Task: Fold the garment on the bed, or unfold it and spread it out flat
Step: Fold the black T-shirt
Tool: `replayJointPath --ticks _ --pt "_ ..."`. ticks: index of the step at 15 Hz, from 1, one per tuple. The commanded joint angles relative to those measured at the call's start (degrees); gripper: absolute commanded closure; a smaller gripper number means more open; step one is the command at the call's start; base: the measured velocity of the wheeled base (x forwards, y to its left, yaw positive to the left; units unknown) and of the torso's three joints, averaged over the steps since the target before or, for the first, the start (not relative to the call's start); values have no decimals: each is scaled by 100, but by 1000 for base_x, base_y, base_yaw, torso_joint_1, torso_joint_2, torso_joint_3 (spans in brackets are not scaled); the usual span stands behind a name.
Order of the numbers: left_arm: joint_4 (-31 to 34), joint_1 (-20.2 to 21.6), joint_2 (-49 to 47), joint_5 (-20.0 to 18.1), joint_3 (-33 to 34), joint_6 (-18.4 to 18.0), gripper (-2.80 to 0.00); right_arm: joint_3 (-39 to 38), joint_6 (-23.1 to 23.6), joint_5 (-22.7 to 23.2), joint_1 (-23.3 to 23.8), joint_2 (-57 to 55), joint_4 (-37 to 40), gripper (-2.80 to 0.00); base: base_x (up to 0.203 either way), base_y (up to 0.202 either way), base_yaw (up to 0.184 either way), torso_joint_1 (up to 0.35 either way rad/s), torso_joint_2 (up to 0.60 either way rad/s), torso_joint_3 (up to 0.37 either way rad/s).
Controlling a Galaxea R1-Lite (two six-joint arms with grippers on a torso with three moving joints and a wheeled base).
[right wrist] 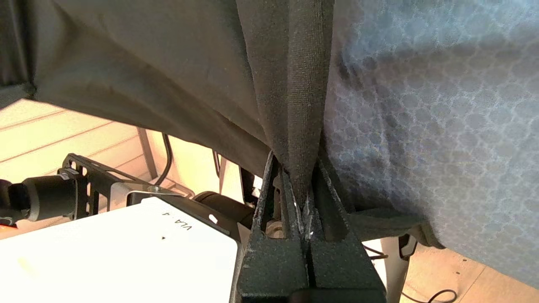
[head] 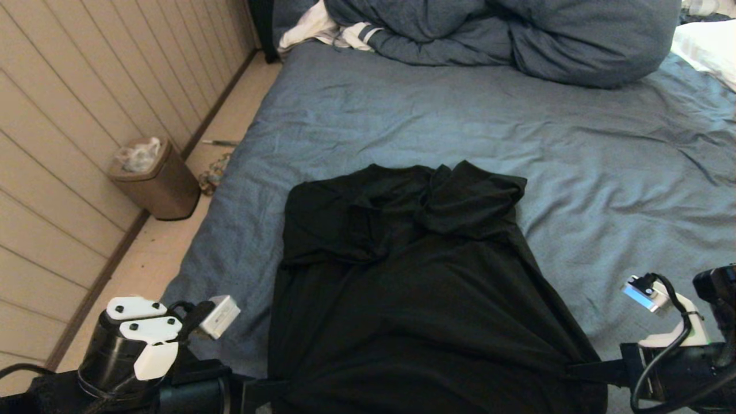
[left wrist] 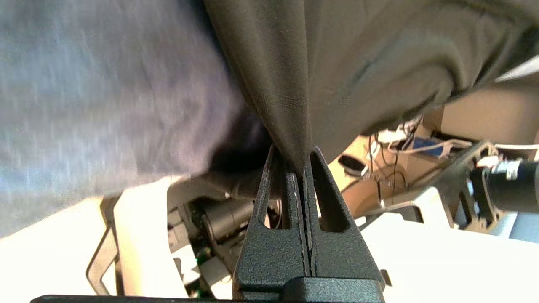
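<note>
The black garment [head: 414, 287] lies plain side up on the near part of the bed [head: 460, 115], its far end bunched and its print hidden. Its near edge is pulled taut between both arms at the bed's front edge. My left gripper [head: 270, 388] is shut on the near-left corner; the left wrist view shows black cloth [left wrist: 290, 84] pinched at the left gripper [left wrist: 300, 160]. My right gripper [head: 575, 371] is shut on the near-right corner, and the right wrist view shows a fold of cloth [right wrist: 303, 105] running into the right gripper [right wrist: 304, 185].
A bulky blue-grey duvet [head: 517, 34] fills the far end of the bed, with a white striped cloth [head: 328, 29] at its left and a white pillow [head: 707, 46] at the far right. A brown waste bin [head: 155, 178] stands on the floor by the panelled wall.
</note>
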State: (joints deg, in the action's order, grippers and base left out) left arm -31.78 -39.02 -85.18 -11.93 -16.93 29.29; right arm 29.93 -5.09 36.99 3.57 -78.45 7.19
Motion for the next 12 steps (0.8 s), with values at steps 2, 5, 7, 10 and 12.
replayJointPath --ticks 2,5,7,10,12 --pt "494 -18 573 -16 61 -20 0 150 43 10 155 -60 -4 0 0 0 0 0 0 0" --pt "1252 -19 1101 -47 -25 -190 0 223 227 19 433 -83 19 0 0 0 0 0 0 0" --pt "1495 -18 1240 -219 -182 -231 0 253 237 30 434 -83 13 0 0 0 0 0 0 0" --pt "1517 -13 1210 -239 -483 -223 0 582 205 54 411 -85 36 0 0 0 0 0 0 0" --pt "1586 -6 1175 -238 -800 -211 0 933 152 58 387 -122 45 0 0 0 0 0 0 0"
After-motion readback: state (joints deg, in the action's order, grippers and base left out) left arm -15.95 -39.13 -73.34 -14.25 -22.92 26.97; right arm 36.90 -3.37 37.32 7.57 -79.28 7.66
